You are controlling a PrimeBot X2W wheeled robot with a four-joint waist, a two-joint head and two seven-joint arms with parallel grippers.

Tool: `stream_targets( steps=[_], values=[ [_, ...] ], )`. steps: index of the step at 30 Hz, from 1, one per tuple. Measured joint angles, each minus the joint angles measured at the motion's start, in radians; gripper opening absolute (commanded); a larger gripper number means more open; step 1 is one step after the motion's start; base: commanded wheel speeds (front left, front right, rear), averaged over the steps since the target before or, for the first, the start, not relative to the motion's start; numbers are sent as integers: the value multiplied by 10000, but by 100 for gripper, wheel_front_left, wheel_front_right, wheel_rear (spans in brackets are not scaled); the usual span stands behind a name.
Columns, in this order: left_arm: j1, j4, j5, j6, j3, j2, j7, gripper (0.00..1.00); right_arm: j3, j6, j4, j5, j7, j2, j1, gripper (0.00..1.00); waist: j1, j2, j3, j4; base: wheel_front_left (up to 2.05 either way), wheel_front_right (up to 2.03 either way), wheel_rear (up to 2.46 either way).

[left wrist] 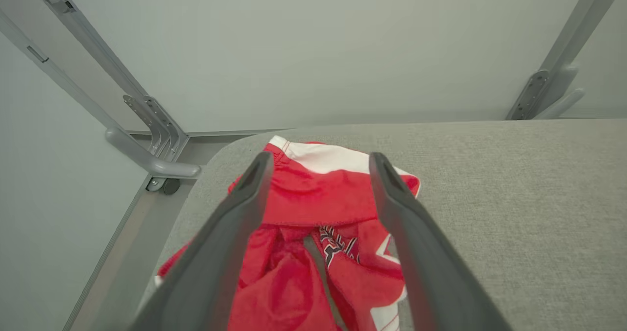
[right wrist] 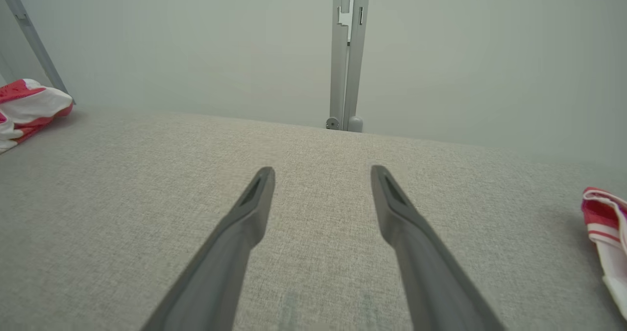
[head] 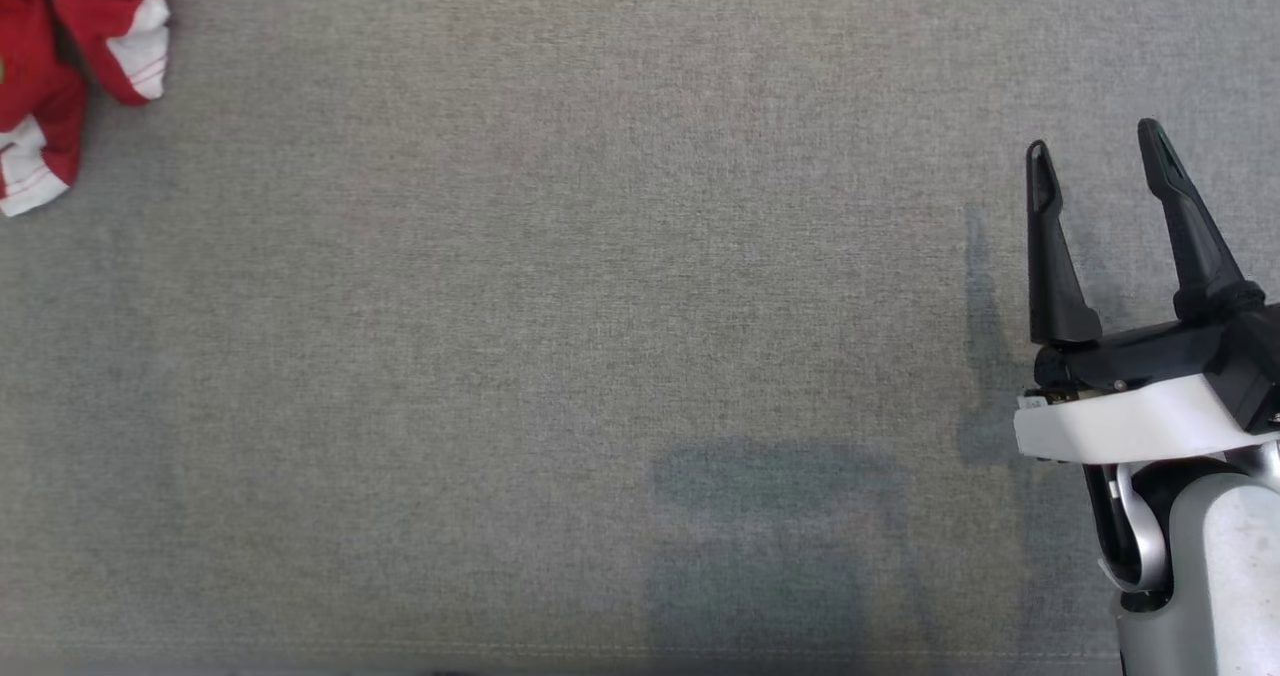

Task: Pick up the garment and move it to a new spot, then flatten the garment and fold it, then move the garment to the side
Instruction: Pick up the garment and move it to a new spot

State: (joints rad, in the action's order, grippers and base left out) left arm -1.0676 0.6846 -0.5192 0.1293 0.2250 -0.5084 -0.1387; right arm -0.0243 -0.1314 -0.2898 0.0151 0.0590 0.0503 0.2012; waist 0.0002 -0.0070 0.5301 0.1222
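Observation:
The garment, crumpled red cloth with white bands, lies at the far left corner of the grey table. In the left wrist view my left gripper hovers over the garment, fingers spread wide on either side of the heap and gripping nothing. At the table's right side my right gripper stands open above bare cloth, far from the garment. Its own view shows the open right gripper with the garment at the far left edge.
A grey fabric table top spreads between the two arms. Its rounded corner and edge lie just beyond the garment. Metal frame posts stand behind the table. Another red-and-white striped cloth lies at the right edge of the right wrist view.

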Motion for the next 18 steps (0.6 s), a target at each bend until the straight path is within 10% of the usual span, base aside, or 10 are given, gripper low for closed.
stream_targets(
  steps=[14,17,18],
  values=[
    [-489,2148,-1147,0,1375,-59,449,96,-169,0,-784,157,-151,-2,35,100,0,0,1421,-769,0,0,0],
    [-638,2380,-1152,17,1649,-107,725,7,-157,0,-792,153,-148,-2,62,100,-1,0,1421,-796,0,0,0],
    [-672,2472,-1154,17,1699,-121,878,0,-155,0,-790,151,-146,-2,77,100,-1,0,1408,-797,0,0,0]
  ],
)
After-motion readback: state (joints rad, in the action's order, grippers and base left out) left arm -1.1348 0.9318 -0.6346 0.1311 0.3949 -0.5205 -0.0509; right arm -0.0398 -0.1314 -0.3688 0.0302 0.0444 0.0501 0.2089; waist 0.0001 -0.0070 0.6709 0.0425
